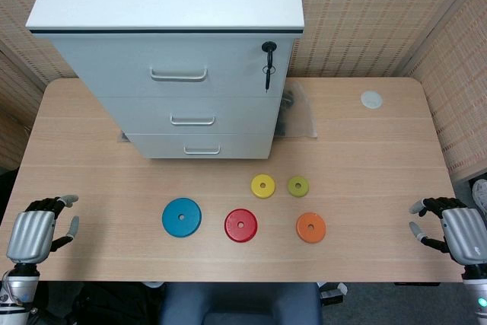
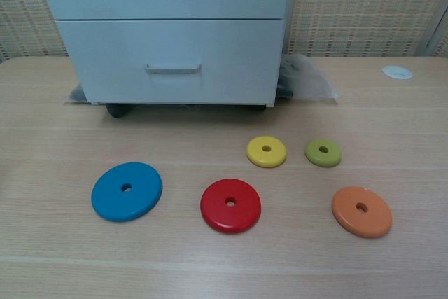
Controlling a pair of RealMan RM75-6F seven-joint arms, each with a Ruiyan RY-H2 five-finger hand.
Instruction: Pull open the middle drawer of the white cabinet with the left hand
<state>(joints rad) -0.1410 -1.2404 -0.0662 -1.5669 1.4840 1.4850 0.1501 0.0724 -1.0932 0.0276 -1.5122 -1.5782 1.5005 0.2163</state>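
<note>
The white cabinet (image 1: 175,51) stands at the back of the table, its three drawers all closed. The middle drawer (image 1: 144,117) carries a grey bar handle (image 1: 192,120). In the chest view only the lower drawers (image 2: 171,61) show, with the bottom handle (image 2: 173,68). My left hand (image 1: 32,234) is held above the table's near left corner, far from the cabinet, fingers apart and holding nothing. My right hand (image 1: 456,230) is held above the near right corner, also empty. Neither hand shows in the chest view.
Several discs lie in front of the cabinet: blue (image 1: 181,217), red (image 1: 240,224), orange (image 1: 310,227), yellow (image 1: 262,185) and green (image 1: 297,185). A key (image 1: 268,51) hangs in the top drawer's lock. A clear plastic bag (image 1: 302,112) lies right of the cabinet, and a white cap (image 1: 371,99) further right.
</note>
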